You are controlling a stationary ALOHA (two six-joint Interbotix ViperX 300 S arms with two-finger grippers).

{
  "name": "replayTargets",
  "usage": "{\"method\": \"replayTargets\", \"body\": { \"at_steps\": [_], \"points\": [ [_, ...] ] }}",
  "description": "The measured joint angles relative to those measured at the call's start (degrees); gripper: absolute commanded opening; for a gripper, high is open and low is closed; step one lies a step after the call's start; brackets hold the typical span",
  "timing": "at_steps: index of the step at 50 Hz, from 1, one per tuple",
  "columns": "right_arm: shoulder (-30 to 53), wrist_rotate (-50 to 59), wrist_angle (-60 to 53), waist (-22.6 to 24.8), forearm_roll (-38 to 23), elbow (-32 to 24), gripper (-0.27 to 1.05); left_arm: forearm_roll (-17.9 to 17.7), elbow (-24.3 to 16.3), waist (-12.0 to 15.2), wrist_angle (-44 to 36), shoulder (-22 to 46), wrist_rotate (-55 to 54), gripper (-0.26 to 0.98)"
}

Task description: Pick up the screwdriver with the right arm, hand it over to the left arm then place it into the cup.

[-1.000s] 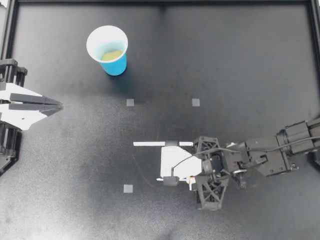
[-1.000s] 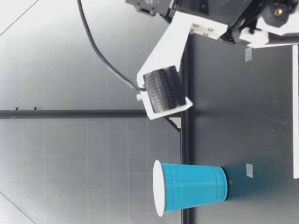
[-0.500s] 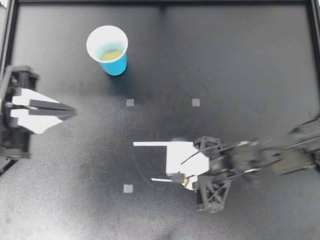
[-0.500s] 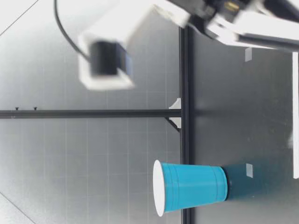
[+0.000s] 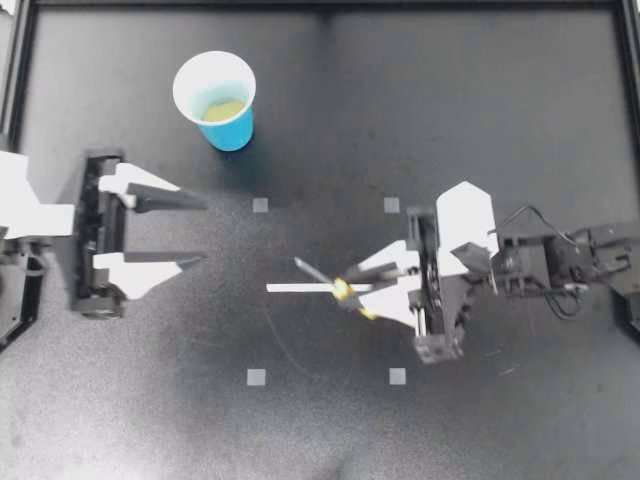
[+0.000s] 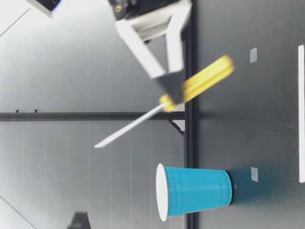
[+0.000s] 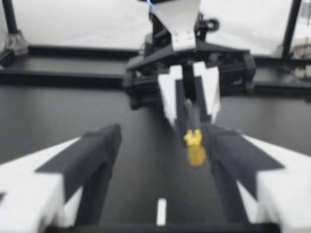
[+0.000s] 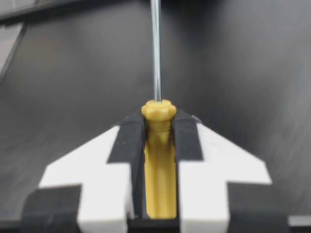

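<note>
My right gripper (image 5: 360,293) is shut on the yellow handle of the screwdriver (image 5: 341,289) and holds it off the table near the middle. The thin metal shaft points toward my left gripper (image 5: 203,232), which stands open some way off, level with it. In the right wrist view the handle (image 8: 159,165) sits between both fingers, with the shaft (image 8: 155,48) running straight ahead. The left wrist view shows the screwdriver (image 7: 194,148) ahead between my open fingers (image 7: 99,160). In the low view the screwdriver (image 6: 202,81) hangs tilted above the table. The blue cup (image 5: 216,101) stands upright at the back left.
A white strip (image 5: 298,288) lies on the black table under the screwdriver. Small grey square marks (image 5: 260,205) (image 5: 397,376) dot the middle. A black frame rail (image 5: 320,5) runs along the table's edges. The cup (image 6: 195,191) stands near the far rail.
My right gripper closed on the screwdriver, lifted it off the table and turned to point it toward the left arm. My left arm came forward over the table and opened its gripper.
</note>
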Motion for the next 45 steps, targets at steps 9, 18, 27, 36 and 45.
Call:
{"method": "replayTargets", "body": {
  "at_steps": [9,18,27,36,45],
  "points": [
    [3.2,-5.2,-7.7,-1.6,1.3,-3.3,0.09,1.3,-2.8,0.0,-6.9,6.1,-1.2,0.66],
    [5.5,-5.5,-8.5,-2.1,1.5,-6.8,0.09,2.3,-5.7,-0.2,-8.8,10.4,-1.0,0.66],
    [6.0,-5.6,-8.5,-2.1,1.6,-8.7,0.09,2.4,-7.9,-0.2,-9.3,12.7,-1.0,0.66],
    [6.0,-5.5,-8.5,-2.1,1.6,-9.3,0.09,2.5,-9.1,-0.2,-10.3,13.4,-1.0,0.57],
    [6.0,-5.5,-8.5,-2.1,1.6,-9.2,0.09,2.5,-9.3,-0.2,-10.5,13.4,-1.1,0.25]
  ]
}}
